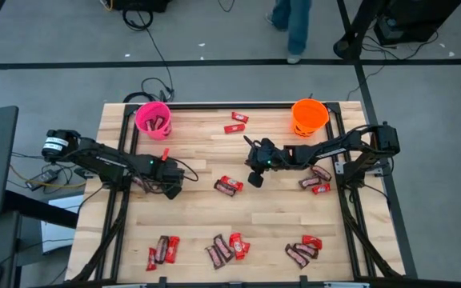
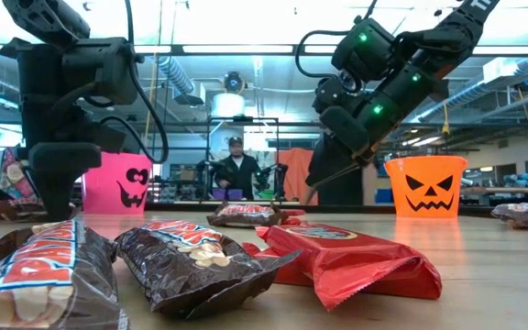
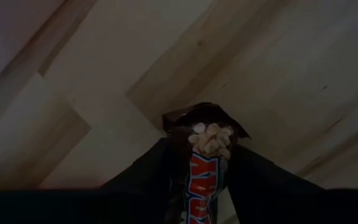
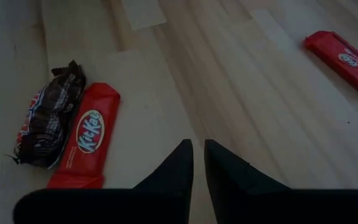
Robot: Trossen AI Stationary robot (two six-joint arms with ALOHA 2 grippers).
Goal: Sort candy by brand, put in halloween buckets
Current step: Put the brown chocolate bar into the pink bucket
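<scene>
Red and dark brown candy bars lie scattered on the wooden table (image 1: 214, 216). The pink bucket (image 1: 153, 118) stands at the far left with bars inside, the orange bucket (image 1: 309, 116) at the far right. My left gripper (image 1: 170, 186) points steeply down at the table's left middle, shut on a dark brown bar (image 3: 205, 155). My right gripper (image 1: 254, 178) hangs shut above bare wood near the centre, holding nothing; a brown bar (image 4: 45, 124) and a red bar (image 4: 86, 137) lie side by side just beyond it. My left gripper pinches the brown bar by its two long sides (image 3: 191, 171) between its two fingers, coming from above and pointing steeply down. The bar's end with the peanut picture (image 3: 211, 135) sticks out past the fingertips. Whether the bar is off the table does not show.
Two red bars (image 1: 234, 122) lie between the buckets. More bars lie beside the right arm (image 1: 316, 181) and in three clusters along the near edge (image 1: 162, 250), (image 1: 226, 246), (image 1: 304, 250). A person stands beyond the table's far edge (image 2: 236, 170).
</scene>
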